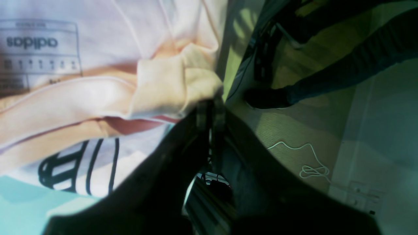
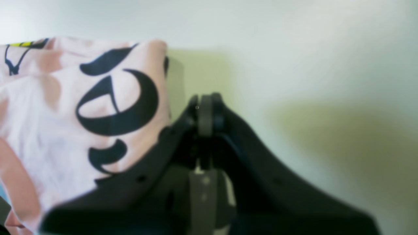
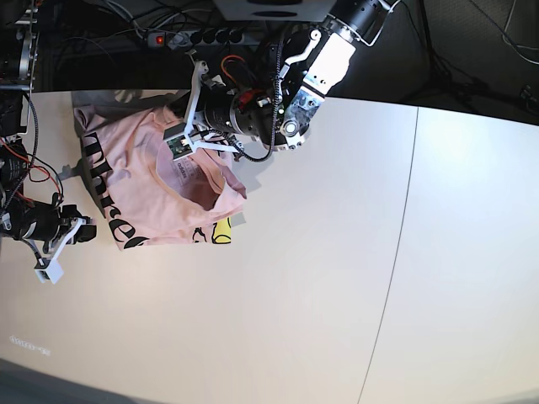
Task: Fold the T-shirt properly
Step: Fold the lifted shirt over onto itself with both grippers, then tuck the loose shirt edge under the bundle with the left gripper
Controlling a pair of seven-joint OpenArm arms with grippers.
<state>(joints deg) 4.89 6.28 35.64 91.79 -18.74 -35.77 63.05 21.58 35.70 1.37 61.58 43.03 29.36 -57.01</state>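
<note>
Base view shows the T-shirt bunched on the table, at the far corner of it on the base view's left, partly folded with black lettering along its outer edge and a yellow patch of print at its near corner. I use the T-shirt as the landmark for all positions below.

Left gripper: I see its jaws pressed together on a thin fold of pale pink cloth near the neck opening, just beside the printed size label. I judge this hold serves to lift one layer so it can be carried across the rest of the garment; the raised flap in the base view agrees with that.

Right gripper: its jaws are pressed together with nothing between them. It sits just off the lettered edge of the T-shirt, apart from the cloth, over bare table. I judge it is parked there to keep clear of the fold in hand.

Risk, in my judgement: the pinched fold may hold more than one layer, so a pull may drag the whole garment rather than one flap.
</note>
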